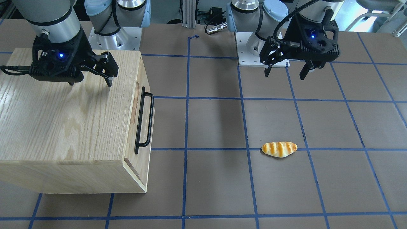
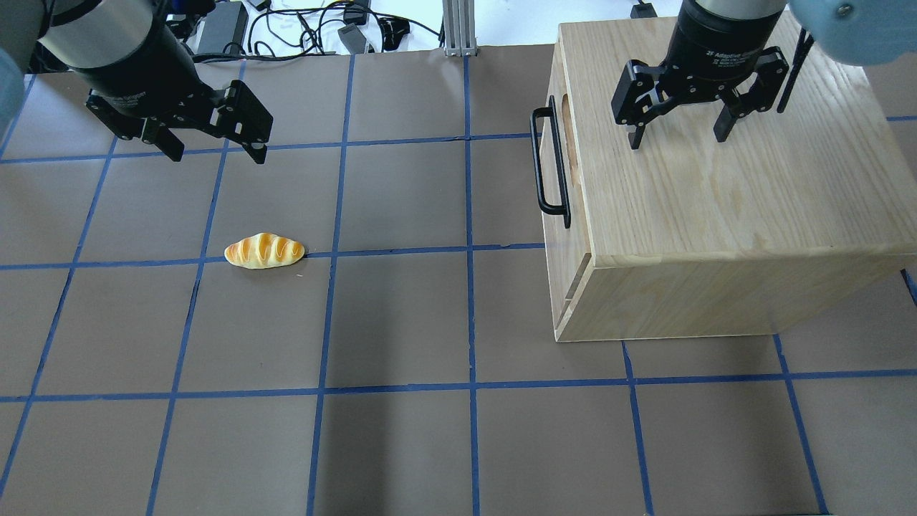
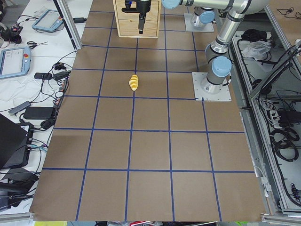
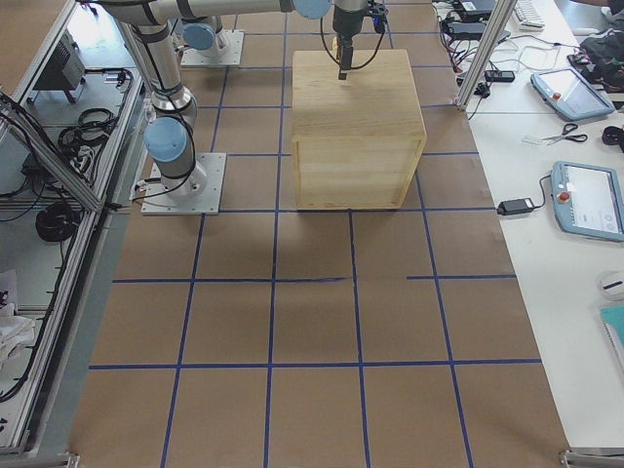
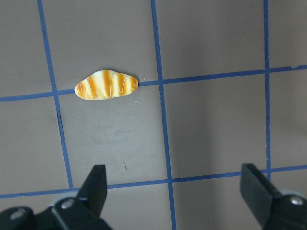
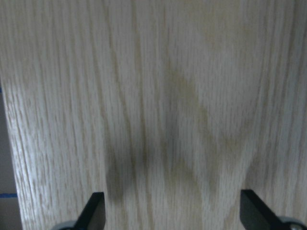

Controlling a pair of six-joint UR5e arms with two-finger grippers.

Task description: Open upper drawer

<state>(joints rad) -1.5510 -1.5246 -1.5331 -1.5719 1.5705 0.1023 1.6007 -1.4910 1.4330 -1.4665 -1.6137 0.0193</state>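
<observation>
Upper drawer (image 1: pixel 133 127) sits closed in the cabinet (image 1: pixel 63 127), contents hidden.

The desk (image 2: pixel 401 322) is covered in a brown surface, divided into squares by blue tape lines. A large oak cabinet (image 2: pixel 716 215) is set on the robot's right half. A toy bread roll (image 2: pixel 264 251) is laid across a tape line on the left half, well apart from the cabinet. Two white base plates (image 1: pixel 127 38) (image 1: pixel 246 60) are fixed along the robot's edge.
</observation>
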